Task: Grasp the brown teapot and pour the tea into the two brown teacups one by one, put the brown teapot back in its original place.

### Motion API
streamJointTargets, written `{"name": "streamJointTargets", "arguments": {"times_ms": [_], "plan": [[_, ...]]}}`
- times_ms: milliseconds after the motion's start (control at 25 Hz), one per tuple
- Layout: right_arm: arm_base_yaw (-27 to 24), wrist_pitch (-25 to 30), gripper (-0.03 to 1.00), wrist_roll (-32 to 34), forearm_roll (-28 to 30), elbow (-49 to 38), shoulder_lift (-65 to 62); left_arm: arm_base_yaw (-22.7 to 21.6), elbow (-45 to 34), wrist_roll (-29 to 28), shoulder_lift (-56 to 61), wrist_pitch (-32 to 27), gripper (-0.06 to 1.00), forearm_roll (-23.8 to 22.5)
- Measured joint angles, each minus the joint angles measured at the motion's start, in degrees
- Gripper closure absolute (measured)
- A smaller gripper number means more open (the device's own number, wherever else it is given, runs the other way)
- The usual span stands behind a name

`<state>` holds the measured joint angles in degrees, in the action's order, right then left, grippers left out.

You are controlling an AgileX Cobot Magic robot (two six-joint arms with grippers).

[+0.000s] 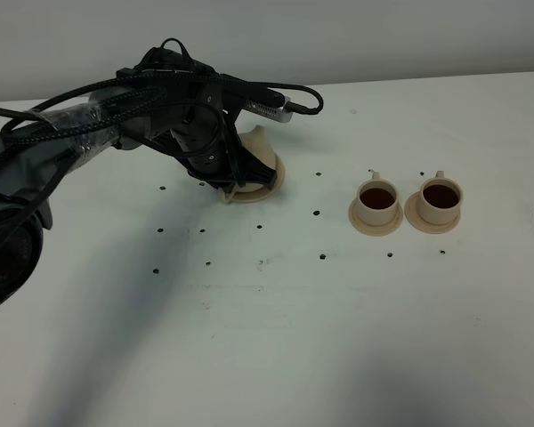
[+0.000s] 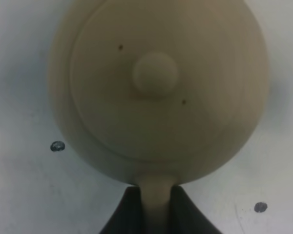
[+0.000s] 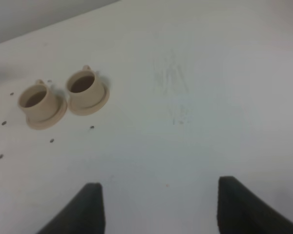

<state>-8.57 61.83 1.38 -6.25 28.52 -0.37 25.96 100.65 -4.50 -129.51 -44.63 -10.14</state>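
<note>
The brown teapot (image 2: 156, 83) fills the left wrist view from above, lid knob at its middle. Its loop handle (image 2: 156, 195) sits between the dark fingers of my left gripper (image 2: 156, 212), which is shut on it. In the high view the left arm covers most of the teapot (image 1: 260, 142), which is at the wide tan saucer (image 1: 272, 185); I cannot tell whether it rests on it. The two brown teacups (image 1: 376, 200) (image 1: 440, 197) stand on their small saucers to the right, both holding dark tea. My right gripper (image 3: 161, 209) is open and empty, away from the cups (image 3: 36, 100) (image 3: 84, 87).
The white table (image 1: 338, 338) has several small dark holes (image 1: 321, 257) scattered between the teapot and the cups. The left arm's cables (image 1: 80, 111) reach in from the left edge. The right arm does not show in the high view.
</note>
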Motion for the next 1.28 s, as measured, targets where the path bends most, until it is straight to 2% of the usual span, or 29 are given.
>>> {"name": "streamJointTargets", "arguments": {"times_ms": [280,400,760,920,1280], "plan": [[0.0,0.0,0.48,0.0,0.0,0.0,0.0,0.0,0.0,0.0,0.0,0.1,0.83,-0.3],[0.0,0.0,0.48,0.0,0.0,0.0,0.0,0.0,0.0,-0.1,0.0,0.2,0.79,-0.3],[0.0,0.0,0.48,0.0,0.0,0.0,0.0,0.0,0.0,-1.3,0.3,-1.8,0.42,-0.2],[0.0,0.0,0.48,0.0,0.0,0.0,0.0,0.0,0.0,-1.3,2.9,-7.7,0.37,-0.2],[0.0,0.0,0.48,0.0,0.0,0.0,0.0,0.0,0.1,0.6,10.3,-23.4,0.39,-0.2]]}}
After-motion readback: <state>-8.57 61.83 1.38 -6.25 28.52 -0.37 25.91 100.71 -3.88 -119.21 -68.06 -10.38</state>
